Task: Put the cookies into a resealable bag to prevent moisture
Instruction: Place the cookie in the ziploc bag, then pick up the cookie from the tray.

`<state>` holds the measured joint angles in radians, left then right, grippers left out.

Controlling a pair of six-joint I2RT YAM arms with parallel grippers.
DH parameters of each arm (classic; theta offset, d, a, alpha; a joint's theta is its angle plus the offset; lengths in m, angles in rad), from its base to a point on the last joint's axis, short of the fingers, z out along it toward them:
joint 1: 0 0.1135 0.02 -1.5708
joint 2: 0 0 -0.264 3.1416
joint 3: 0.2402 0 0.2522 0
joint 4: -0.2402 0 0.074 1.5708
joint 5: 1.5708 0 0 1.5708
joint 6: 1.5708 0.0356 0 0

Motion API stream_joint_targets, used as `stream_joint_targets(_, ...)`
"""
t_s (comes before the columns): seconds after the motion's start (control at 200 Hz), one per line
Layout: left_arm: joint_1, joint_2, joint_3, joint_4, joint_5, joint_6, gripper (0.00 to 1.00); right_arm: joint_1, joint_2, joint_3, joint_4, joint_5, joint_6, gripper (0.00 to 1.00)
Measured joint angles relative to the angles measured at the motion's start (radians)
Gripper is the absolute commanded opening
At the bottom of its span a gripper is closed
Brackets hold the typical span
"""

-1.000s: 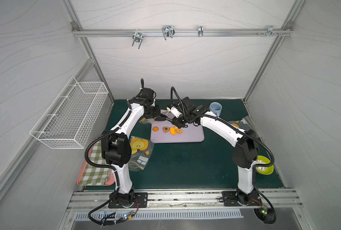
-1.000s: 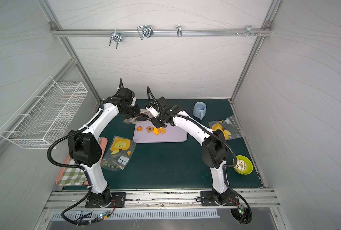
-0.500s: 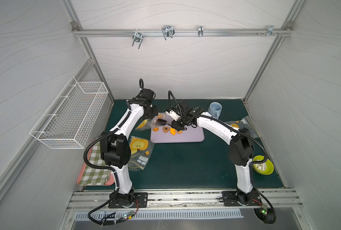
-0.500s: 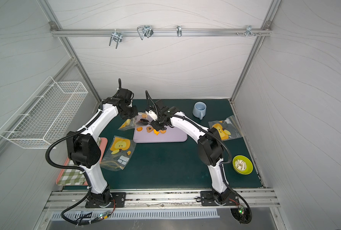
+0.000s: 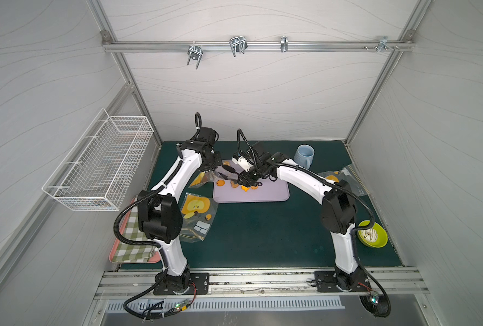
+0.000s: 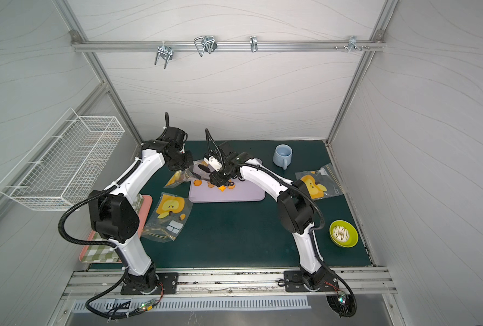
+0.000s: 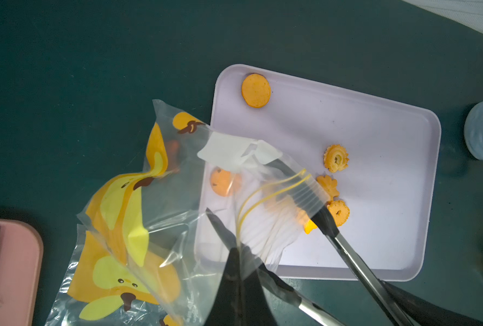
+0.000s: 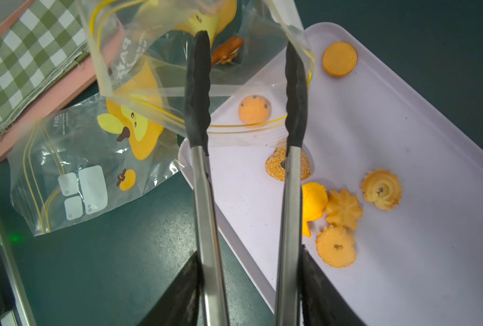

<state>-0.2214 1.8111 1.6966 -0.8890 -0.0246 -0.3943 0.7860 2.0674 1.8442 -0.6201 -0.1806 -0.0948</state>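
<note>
Seven cookies sit on the lilac tray, and one more, a brown cookie, shows through the plastic of the bag that I hold up off the table.

My left gripper is pinched tight on that bag, right at the yellow zip strip. The mouth hangs open over one end of the tray.

My right gripper is clamped on a pair of tongs, with one finger pressed against the outside of each steel arm. The tongs stand apart, their black rubber tips well separated and nothing between them. Those tips reach into the open mouth of the bag. The brown cookie lies just beside one of them, but I cannot tell whether they touch.

Down on the tray, a plain round cookie sits alone near a corner. A round one with dark specks shows through the lower edge of the bag. A sugared ring lies partly hidden under one tong arm. The other four huddle close together: a bright orange piece, a ridged star, a swirl and a frilled ring.

A second bag lies flat on the green mat beside the tray, and a checked cloth is just past it.
</note>
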Motion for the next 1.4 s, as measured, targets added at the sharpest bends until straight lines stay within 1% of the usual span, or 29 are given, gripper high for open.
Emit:
stream_joint_targets(0.07,0.000,0.000,0.000,0.000,0.001,0.000,0.00,0.000,-0.006,-0.023,0.019,-0.008,0.007,0.48)
stream_joint_targets(0.225,0.000,0.002,0.000,-0.001,0.002,0.000,0.00,-0.011,-0.059,-0.110,0.058,-0.028,0.028,0.48)
stream_joint_targets(0.47,0.002,0.013,0.000,-0.002,0.002,0.000,0.00,-0.041,-0.266,-0.273,0.126,-0.077,0.072,0.48)
stream_joint_targets(0.67,0.006,0.015,0.000,-0.003,0.000,0.000,0.00,-0.049,-0.414,-0.375,0.162,-0.078,0.088,0.47)
stream_joint_targets(0.745,0.008,0.015,0.000,-0.003,-0.002,-0.002,0.00,-0.049,-0.456,-0.424,0.167,-0.056,0.095,0.46)
stream_joint_targets(0.81,0.009,0.016,0.000,-0.003,-0.002,-0.003,0.00,-0.048,-0.485,-0.460,0.161,-0.014,0.103,0.46)
stream_joint_targets(0.955,0.011,0.021,0.000,-0.003,0.000,-0.003,0.00,-0.051,-0.516,-0.513,0.117,0.133,0.116,0.46)
stream_joint_targets(1.06,0.011,0.026,0.000,-0.003,0.004,-0.003,0.00,-0.056,-0.517,-0.553,0.086,0.207,0.126,0.46)
stream_joint_targets(1.135,0.011,0.027,0.000,-0.003,0.006,-0.003,0.00,-0.056,-0.517,-0.583,0.058,0.231,0.124,0.46)
stream_joint_targets(1.245,0.012,0.027,0.000,-0.003,0.007,-0.003,0.00,-0.049,-0.513,-0.610,0.037,0.233,0.120,0.46)
stream_joint_targets(1.4,0.012,0.027,0.000,-0.003,0.014,-0.003,0.00,-0.035,-0.490,-0.609,0.037,0.202,0.106,0.46)
